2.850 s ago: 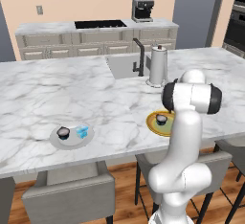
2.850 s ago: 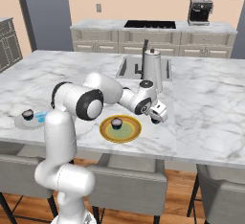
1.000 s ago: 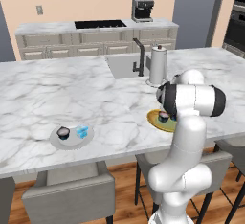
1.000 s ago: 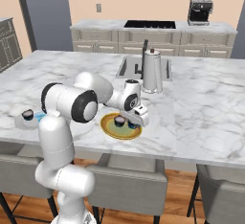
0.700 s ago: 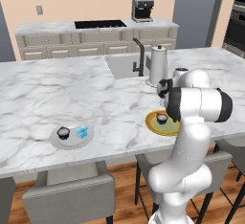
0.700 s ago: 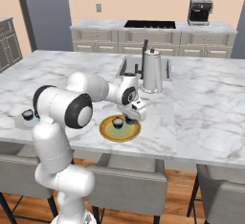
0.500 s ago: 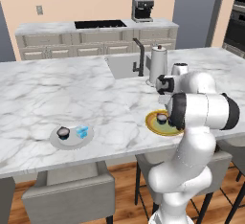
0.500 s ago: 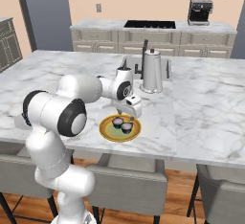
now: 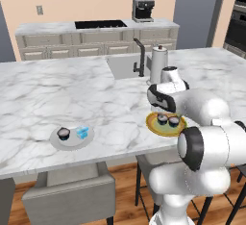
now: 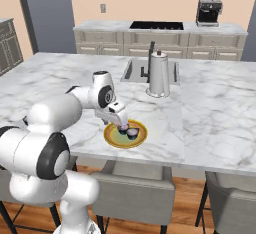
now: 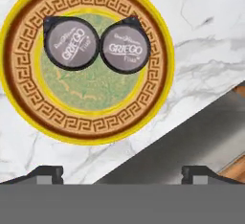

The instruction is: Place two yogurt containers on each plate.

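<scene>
In the left base view, you had the two-finger gripper (image 9: 166,115) low over the yellow-rimmed round plate with the olive-green centre (image 9: 154,126), which lay on the white marble island counter (image 9: 57,89). Two small dark round yogurt cups (image 9: 167,120) sat side by side on that plate, just below the fingers. Well apart from the fingers, toward the left of the counter, the plain pale grey round plate (image 9: 56,141) carried one dark yogurt cup (image 9: 63,133) and one small light-blue yogurt tub (image 9: 82,132), close together. The paper towel roll on its holder (image 9: 158,64) stood behind the gripper, beside the sink.

In the right base view, the gripper (image 10: 121,125) hung directly above the two dark cups (image 10: 128,130) on the yellow-rimmed plate (image 10: 112,138). I cannot tell from here if it touched them.

In the hand view, the fingers (image 11: 46,173) stood wide apart with nothing between them. The two cups (image 11: 98,44), with pale lids marked "GRIEGO", touched each other on the green centre of the plate (image 11: 91,125), ahead of the finger tips.
</scene>
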